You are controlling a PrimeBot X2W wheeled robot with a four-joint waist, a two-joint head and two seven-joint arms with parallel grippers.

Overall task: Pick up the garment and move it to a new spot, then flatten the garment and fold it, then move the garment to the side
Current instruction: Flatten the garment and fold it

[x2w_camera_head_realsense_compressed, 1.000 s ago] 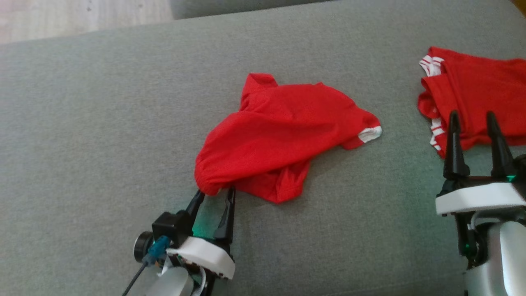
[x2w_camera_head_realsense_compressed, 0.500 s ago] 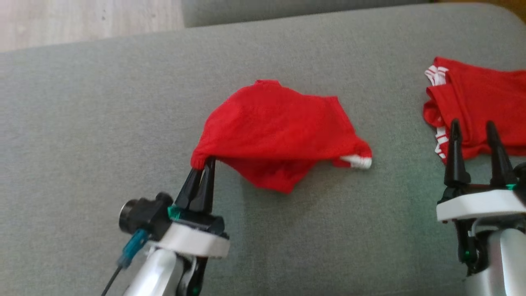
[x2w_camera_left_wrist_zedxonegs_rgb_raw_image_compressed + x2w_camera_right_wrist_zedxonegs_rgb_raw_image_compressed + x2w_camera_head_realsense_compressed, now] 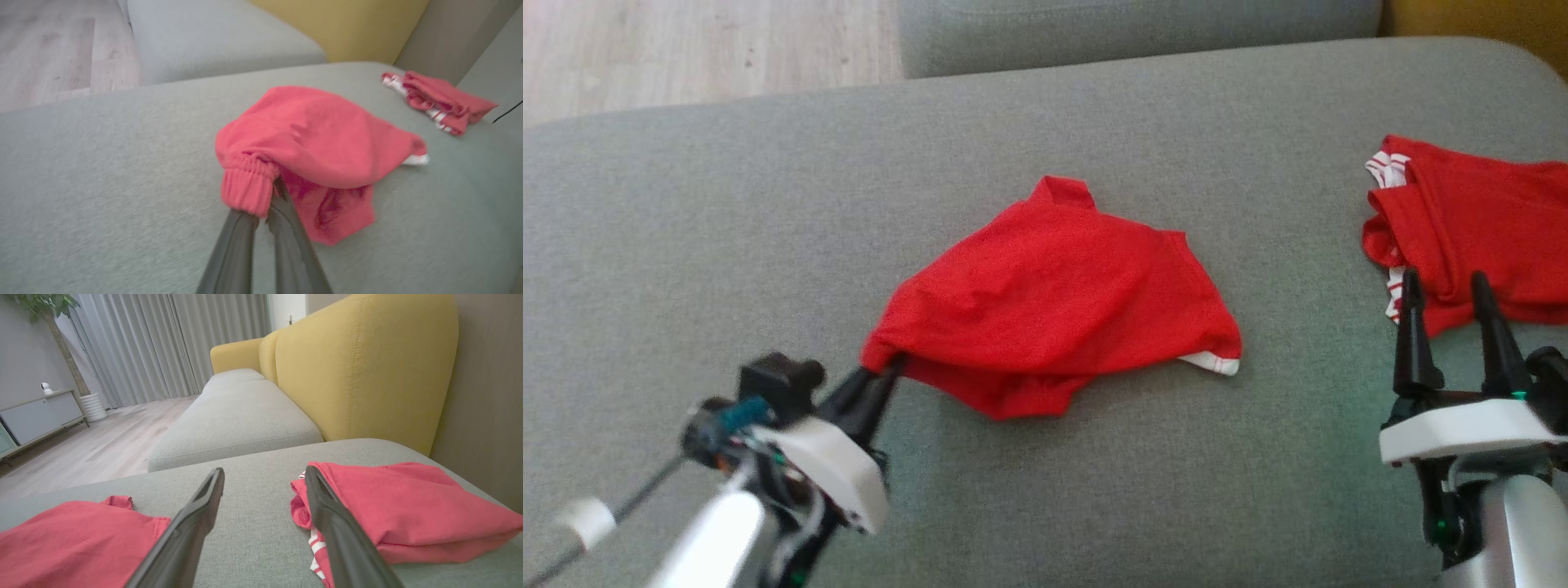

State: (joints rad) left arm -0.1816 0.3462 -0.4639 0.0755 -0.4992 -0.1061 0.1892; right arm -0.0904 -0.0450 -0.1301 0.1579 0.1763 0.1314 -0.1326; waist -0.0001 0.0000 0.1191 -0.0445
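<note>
- Left gripper [image 3: 882, 377] clamped on garment [image 3: 1054, 310] at its 8 o'clock corner, head view; likely for dragging it.
- Left wrist: pinch sits on ribbed cuff [image 3: 245, 190], rest lies on cushion [image 3: 102, 163].
- Right wrist: right gripper [image 3: 263, 471] apart, idle; folded pile [image 3: 408, 502] at 3 o'clock.

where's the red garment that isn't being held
In the head view the free red garment lies at the far right of the grey cushion, just beyond the right gripper.

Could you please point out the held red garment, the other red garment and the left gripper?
held red garment [image 3: 1054, 302]: head view, middle of its top layer.
other red garment [image 3: 1478, 212]: head view, its upper surface.
left gripper [image 3: 888, 372]: head view, fingertips shut on cloth.
</note>
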